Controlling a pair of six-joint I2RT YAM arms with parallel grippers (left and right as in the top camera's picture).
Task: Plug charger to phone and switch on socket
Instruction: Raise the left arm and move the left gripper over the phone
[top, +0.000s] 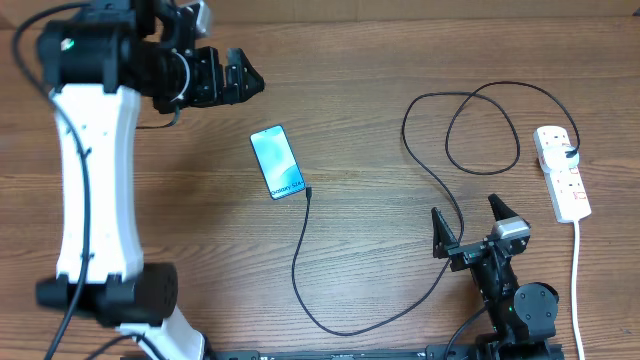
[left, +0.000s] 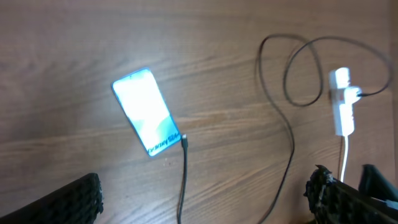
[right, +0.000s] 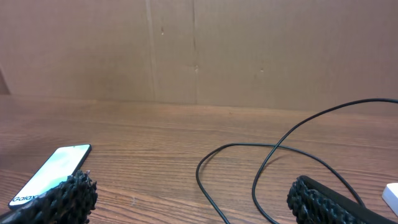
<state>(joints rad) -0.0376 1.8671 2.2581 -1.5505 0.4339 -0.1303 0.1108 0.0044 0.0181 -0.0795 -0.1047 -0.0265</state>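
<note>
phone text: slim rectangular smartphone (top: 276, 162) with a light blue-teal screen says "Galaxy" near one end
rest: the bit after it's too blurry tbh

You'll see the phone (top: 276, 163) lying flat and tilted, its screen up and lit blue. The charger's (top: 296, 255) tip lies just beside the corner of its Galaxy end. The thin black cable curves and loops across to the socket (top: 562, 172), a white strip with red switches at far right, white plug in.
</note>
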